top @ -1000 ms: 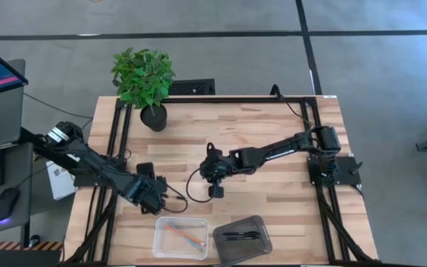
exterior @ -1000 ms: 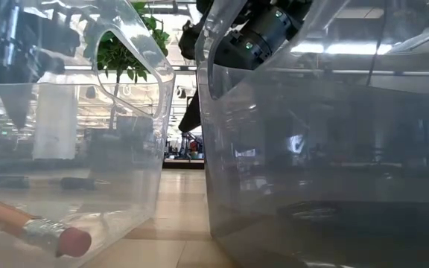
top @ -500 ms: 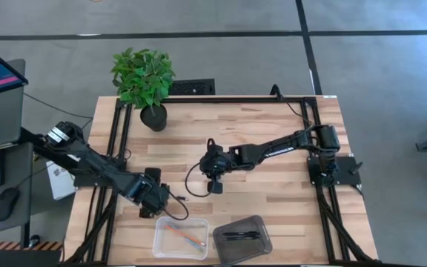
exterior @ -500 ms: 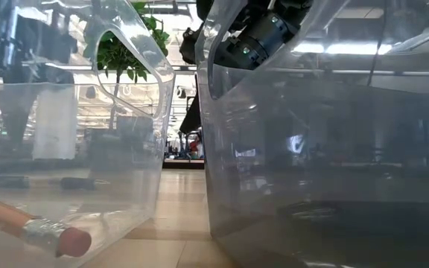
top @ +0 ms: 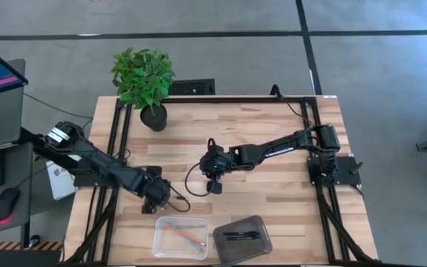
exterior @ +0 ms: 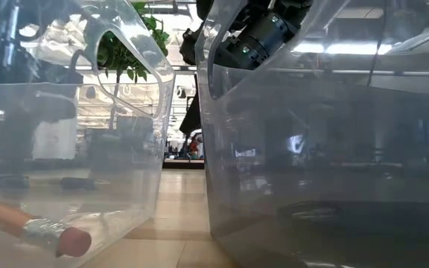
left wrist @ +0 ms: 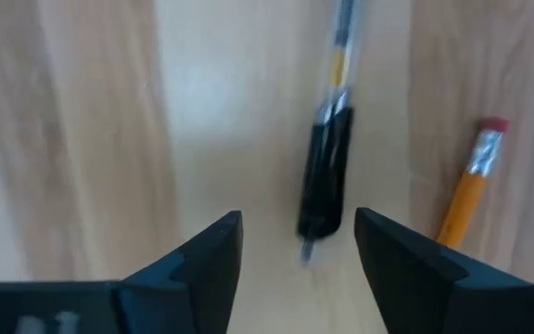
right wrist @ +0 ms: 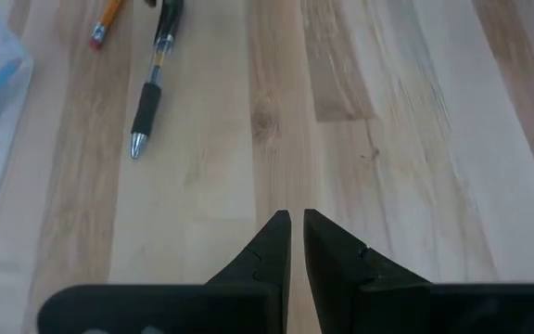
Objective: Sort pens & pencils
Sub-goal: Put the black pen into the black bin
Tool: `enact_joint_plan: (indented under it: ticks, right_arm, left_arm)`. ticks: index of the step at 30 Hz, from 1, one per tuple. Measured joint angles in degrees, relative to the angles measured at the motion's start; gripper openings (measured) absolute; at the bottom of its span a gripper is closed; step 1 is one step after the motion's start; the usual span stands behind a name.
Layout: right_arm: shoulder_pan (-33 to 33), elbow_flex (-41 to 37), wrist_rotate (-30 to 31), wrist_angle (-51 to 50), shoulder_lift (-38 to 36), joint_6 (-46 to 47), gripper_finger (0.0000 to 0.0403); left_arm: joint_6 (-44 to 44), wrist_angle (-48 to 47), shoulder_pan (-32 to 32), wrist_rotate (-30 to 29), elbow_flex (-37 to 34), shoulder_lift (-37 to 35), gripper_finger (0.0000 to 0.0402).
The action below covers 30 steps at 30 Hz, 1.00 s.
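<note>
Here, at the table's [top: 273,133] left side, the left gripper [top: 156,194] is lowered to the wood just behind the clear bin [top: 180,237]. Its fingers [left wrist: 202,264] are seen spread in the left wrist view, with a pen [left wrist: 327,172] lying on the boards between and beyond them, its black clicker end nearest and its tip away from the camera; nothing is pinched. Just beside that pen an orange pencil [left wrist: 471,190] is seen flat on the wood, eraser end away from the fingers. Both are also caught in the right wrist view, the pen [right wrist: 151,79] with its silver tip showing and the pencil [right wrist: 108,20] near it, apart from each other.

Inside the clear bin an orange pencil [top: 175,231] and a light blue-grey one [top: 191,239] are laid; in the low view a pencil's eraser end [exterior: 54,237] is seen resting on the bin floor. To the right, touching or nearly touching it, the dark bin [top: 242,239] is set, with two black pens [top: 239,235] lying in it.

Behind the bins, over the table's middle, the right gripper [top: 215,189] is held above bare wood, its fingers [right wrist: 267,243] pressed almost together on nothing

A potted plant [top: 145,81] is placed at the far left corner
</note>
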Motion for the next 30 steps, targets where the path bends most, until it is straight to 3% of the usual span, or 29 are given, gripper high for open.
enact_joint_plan:
  ticks: [18,30]
  right_arm:
    - [0.24,-0.02,-0.07,-2.84,0.0,1.2,0.0056]
    - [0.24,-0.02,-0.07,-3.01,0.0,1.21,0.0056]
  left_arm:
    - [1.41,7.94,3.13,1.1,-4.51,0.23,0.0109]
    - [1.66,8.19,3.14,1.17,-4.64,0.27,0.0041]
